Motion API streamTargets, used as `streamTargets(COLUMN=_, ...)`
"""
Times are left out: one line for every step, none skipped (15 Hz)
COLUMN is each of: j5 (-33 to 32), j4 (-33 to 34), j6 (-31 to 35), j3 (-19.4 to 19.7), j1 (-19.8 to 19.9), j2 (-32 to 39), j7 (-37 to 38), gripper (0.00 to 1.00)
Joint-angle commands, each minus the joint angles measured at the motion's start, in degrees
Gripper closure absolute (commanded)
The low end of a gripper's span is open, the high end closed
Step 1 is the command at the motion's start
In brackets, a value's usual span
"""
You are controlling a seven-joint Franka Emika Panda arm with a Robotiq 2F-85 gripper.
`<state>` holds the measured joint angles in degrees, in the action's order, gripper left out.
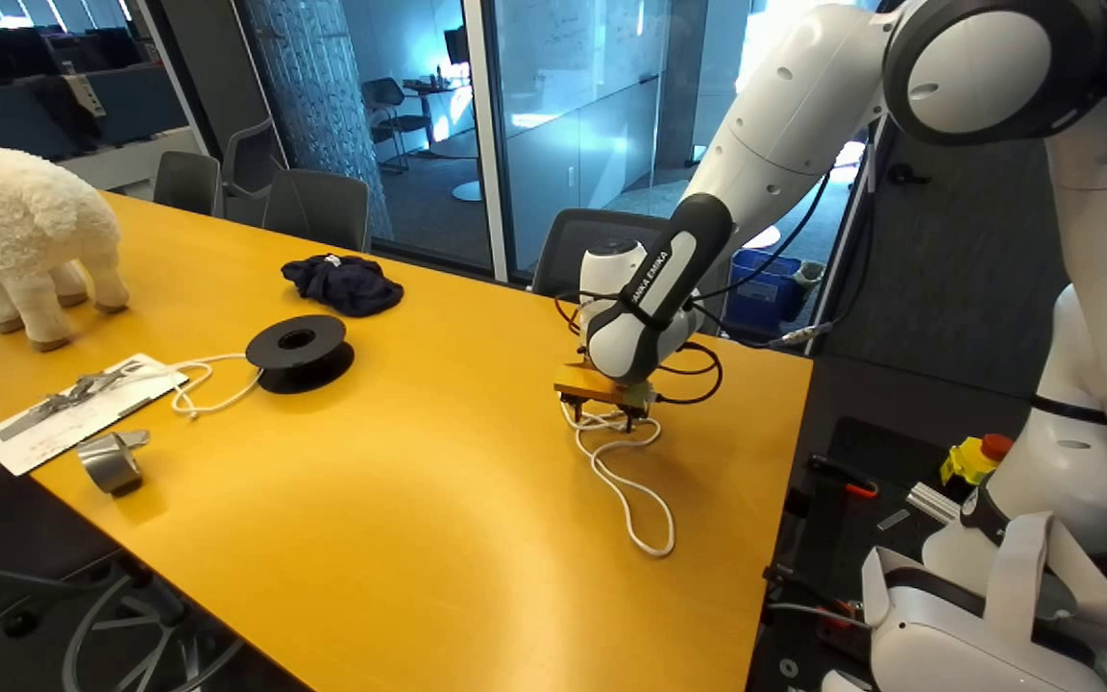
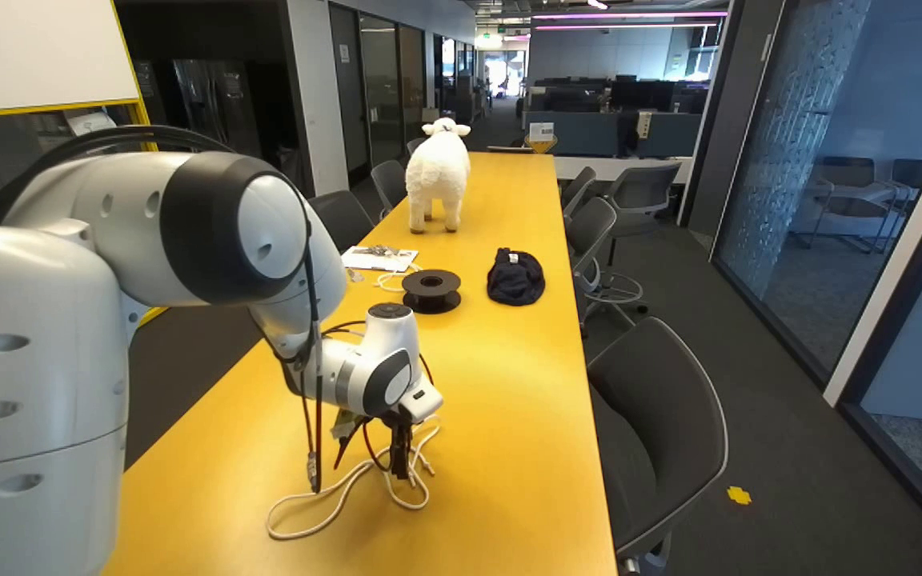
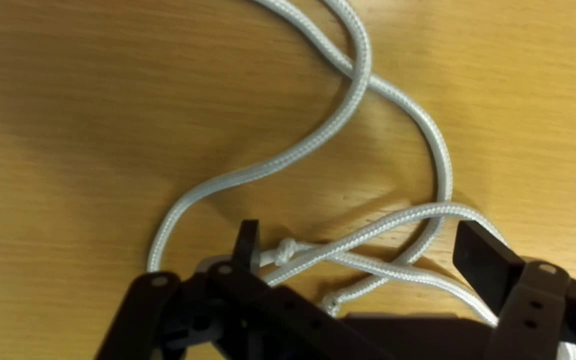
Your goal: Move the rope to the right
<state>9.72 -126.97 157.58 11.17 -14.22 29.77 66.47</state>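
Observation:
The rope (image 1: 671, 533) is a thin pale cord lying in loose loops and crossings on the yellow table (image 1: 400, 538), near its robot end. It also shows in an exterior view (image 2: 270, 518) and in the wrist view (image 3: 288, 158). My gripper (image 1: 604, 418) is low over the rope's bunched end, pointing down. In the wrist view the gripper (image 3: 363, 245) is open, its two black fingers wide apart. Several rope strands and a knotted end lie between and under the fingers. Parts of the rope are hidden behind the gripper body. Whether the fingertips touch the table I cannot tell.
A black spool (image 1: 296, 341) stands farther along the table with a white cable (image 1: 217, 408) by it. A flat white device (image 1: 73, 431), a silver roll (image 1: 111, 463), a dark cloth (image 1: 344, 284) and a plush sheep (image 1: 25, 231) lie beyond. A chair (image 2: 669, 416) stands at the table's side.

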Motion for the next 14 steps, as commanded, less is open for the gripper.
streamTargets(j5=-2.92, j4=3.67, j6=-3.19, j3=1.19, j1=-0.56, j2=2.72, j7=4.31, gripper=0.00)
streamTargets(j5=-3.10, j4=3.99, j6=-4.08, j3=0.80, j1=-0.19, j2=2.92, j7=4.30, gripper=0.00)
streamTargets(j5=-3.53, j4=4.25, j6=-4.88, j3=0.69, j1=-0.10, j2=3.11, j7=4.53, gripper=0.00)
streamTargets(j5=-4.14, j4=4.25, j6=-5.48, j3=0.86, j1=-0.29, j2=3.03, j7=4.98, gripper=0.00)
streamTargets(j5=-4.71, j4=4.17, j6=-5.77, j3=1.03, j1=-0.50, j2=2.76, j7=5.44, gripper=0.00)
streamTargets(j5=-5.37, j4=3.80, j6=-5.92, j3=1.16, j1=-0.65, j2=2.08, j7=5.81, gripper=0.00)
streamTargets(j5=-5.84, j4=3.42, j6=-5.84, j3=1.21, j1=-0.70, j2=1.57, j7=6.25, gripper=0.00)
streamTargets(j5=-6.45, j4=3.11, j6=-5.68, j3=1.33, j1=-0.81, j2=1.22, j7=6.65, gripper=0.00)
streamTargets(j5=-6.97, j4=2.62, j6=-5.65, j3=1.42, j1=-0.84, j2=0.69, j7=6.99, gripper=0.00)
streamTargets(j5=-7.68, j4=2.35, j6=-5.87, j3=1.66, j1=-0.99, j2=0.40, j7=7.38, gripper=0.00)
streamTargets(j5=-8.07, j4=1.90, j6=-5.80, j3=1.72, j1=-0.94, j2=0.00, j7=7.64, gripper=0.00)
streamTargets(j5=-8.52, j4=1.44, j6=-5.57, j3=1.77, j1=-0.87, j2=-0.44, j7=8.00, gripper=0.00)
streamTargets(j5=-8.91, j4=0.88, j6=-5.33, j3=1.87, j1=-0.81, j2=-0.98, j7=8.37, gripper=0.00)
streamTargets(j5=-9.24, j4=0.31, j6=-5.07, j3=1.95, j1=-0.76, j2=-1.54, j7=8.59, gripper=0.00)
